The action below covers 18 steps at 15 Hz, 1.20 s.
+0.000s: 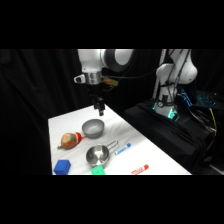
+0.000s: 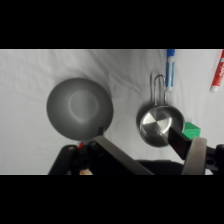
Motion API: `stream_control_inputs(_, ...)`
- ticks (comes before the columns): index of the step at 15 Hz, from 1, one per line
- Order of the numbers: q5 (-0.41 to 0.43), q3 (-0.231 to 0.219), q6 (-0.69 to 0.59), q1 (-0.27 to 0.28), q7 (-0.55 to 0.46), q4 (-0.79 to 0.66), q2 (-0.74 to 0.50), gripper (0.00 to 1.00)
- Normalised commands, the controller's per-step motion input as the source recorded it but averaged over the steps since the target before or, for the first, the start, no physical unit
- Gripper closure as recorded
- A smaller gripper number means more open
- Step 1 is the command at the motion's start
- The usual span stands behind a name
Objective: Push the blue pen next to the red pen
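Blue pen [image 1: 123, 148] on table [image 1: 145, 150], beside steel cup [image 1: 98, 155], apart from red pen [image 1: 140, 169] | light, stiff, likely rolls (push mid-barrel) | gripper [image 1: 99, 108] high above grey bowl [image 1: 93, 128], open

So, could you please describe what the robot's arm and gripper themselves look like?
The arm is glossy white with rounded, bulbous links and darker grey joint sections. A silver-grey collar sits at its wrist, above a small black gripper. In the wrist view, the gripper's linkage is black, with flat grey bars and a small red spot beside it.
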Motion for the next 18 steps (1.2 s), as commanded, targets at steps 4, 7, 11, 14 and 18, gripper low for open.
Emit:
stream_control_inputs(4,-0.011,0.021,0.07,-0.013,0.03,-0.05,0.00,0.00)
stream_control_inputs(7,-0.029,0.028,0.17,0.001,0.06,-0.17,-0.04,0.00)
stream_control_inputs(11,-0.026,0.037,0.23,0.015,0.06,-0.21,-0.04,0.00)
stream_control_inputs(14,-0.040,0.041,0.29,0.028,0.06,-0.19,0.00,0.00)
stream_control_inputs(18,-0.039,0.034,0.33,0.019,0.02,-0.12,0.09,0.00)
